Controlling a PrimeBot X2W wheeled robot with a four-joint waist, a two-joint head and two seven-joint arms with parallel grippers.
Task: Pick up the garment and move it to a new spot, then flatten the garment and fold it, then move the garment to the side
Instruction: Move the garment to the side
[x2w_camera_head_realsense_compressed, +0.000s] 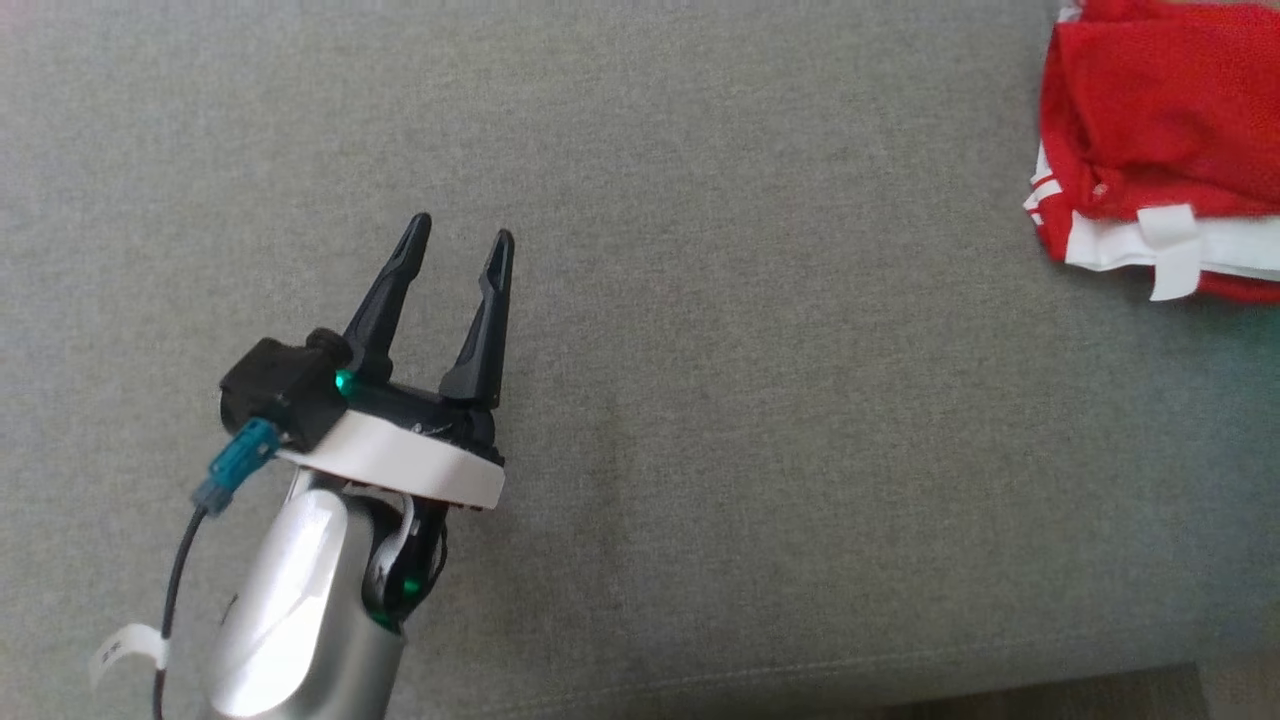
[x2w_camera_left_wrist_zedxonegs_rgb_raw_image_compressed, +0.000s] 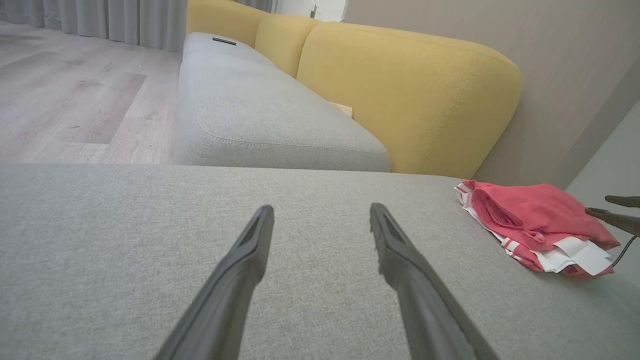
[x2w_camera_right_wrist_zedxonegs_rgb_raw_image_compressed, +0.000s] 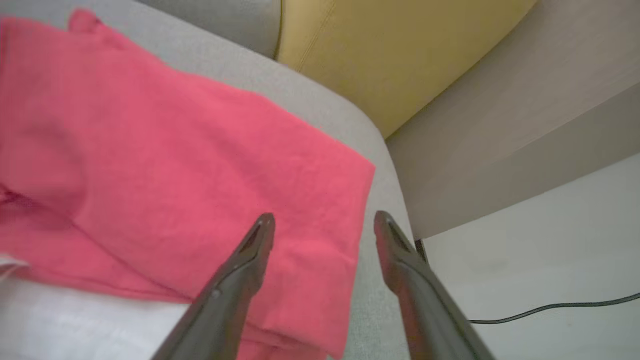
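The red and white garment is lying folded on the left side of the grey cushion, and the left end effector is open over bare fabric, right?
Not quite: the garment lies folded on the right side of the grey cushion, not the left, as the head view shows. The left end effector is open over bare fabric.

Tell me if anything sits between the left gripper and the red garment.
Nothing visible does. Only bare grey cushion lies between the left gripper and the folded red garment, which sits at the far right of the head view.
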